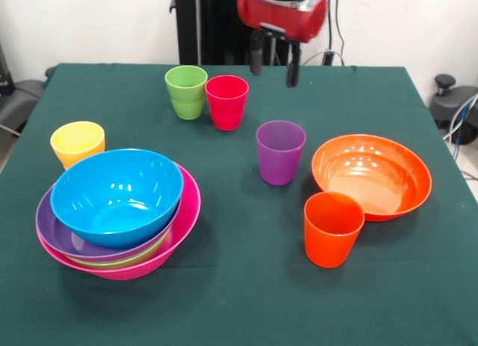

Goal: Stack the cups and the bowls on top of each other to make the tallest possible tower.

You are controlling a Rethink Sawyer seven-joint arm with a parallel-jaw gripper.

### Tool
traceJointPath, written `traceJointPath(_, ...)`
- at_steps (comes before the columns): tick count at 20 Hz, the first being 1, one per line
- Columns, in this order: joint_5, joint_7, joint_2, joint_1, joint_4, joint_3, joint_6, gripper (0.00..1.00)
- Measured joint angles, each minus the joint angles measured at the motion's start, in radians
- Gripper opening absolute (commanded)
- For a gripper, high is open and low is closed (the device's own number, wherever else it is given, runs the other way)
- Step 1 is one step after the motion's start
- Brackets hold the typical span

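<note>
The tower (119,211) stands at the near left: a blue bowl (116,193) nested over a purple bowl, a green bowl and the big pink bowl (183,226). The orange bowl (371,175) sits alone at the right. The yellow cup (77,143) stands behind the tower. The green cup (186,91) and red cup (226,101) stand side by side at the far middle. The purple cup (280,152) is mid-table and the orange cup (332,228) touches the orange bowl's near rim. My gripper (274,68) hangs open and empty above the far edge, right of the red cup.
A dark green cloth (246,301) covers the table. The robot's black pedestal (205,25) stands behind the far edge. Dark equipment and cables (455,107) sit off the table at the right.
</note>
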Motion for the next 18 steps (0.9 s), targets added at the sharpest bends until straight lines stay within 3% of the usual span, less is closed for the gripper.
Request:
traceJointPath(8, 0.079, 0.08, 0.052, 0.139, 0.0, -0.059, -0.093, 1.0)
traceJointPath(18, 0.162, 0.146, 0.133, 0.192, 0.002, -0.122, -0.119, 1.0)
